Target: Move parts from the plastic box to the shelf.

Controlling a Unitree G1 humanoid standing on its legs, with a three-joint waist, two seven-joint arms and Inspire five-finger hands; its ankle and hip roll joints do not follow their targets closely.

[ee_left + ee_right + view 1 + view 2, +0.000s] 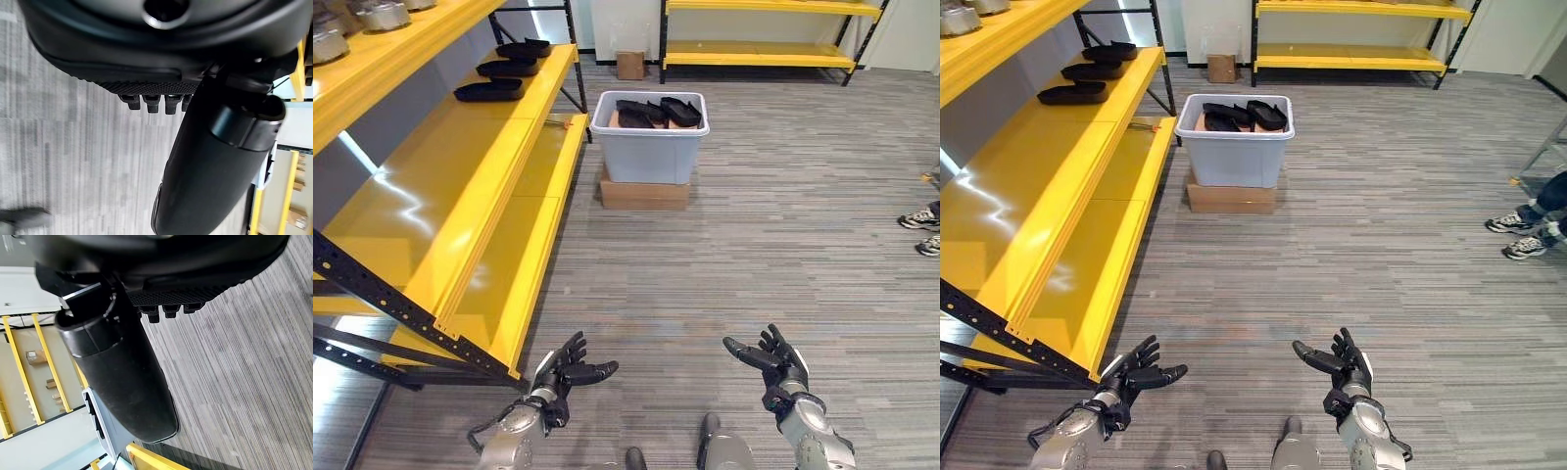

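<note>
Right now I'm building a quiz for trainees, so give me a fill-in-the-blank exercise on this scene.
1. The pale grey plastic box stands on a flat ____ box.
2. Three flat black parts lie on the ____ metal shelf.
3. The left hand and right hand hold ____.
4. The black parts waiting to be moved lie in the ____.

Missing words: cardboard; yellow; nothing; plastic box

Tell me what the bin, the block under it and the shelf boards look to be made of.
The plastic box looks like pale grey moulded plastic, smooth and matt, with a rolled rim. The block under it looks like brown cardboard, flat and dull. The shelf boards seem to be yellow painted metal: glossy, with bright reflections, on dark perforated steel uprights.
</note>
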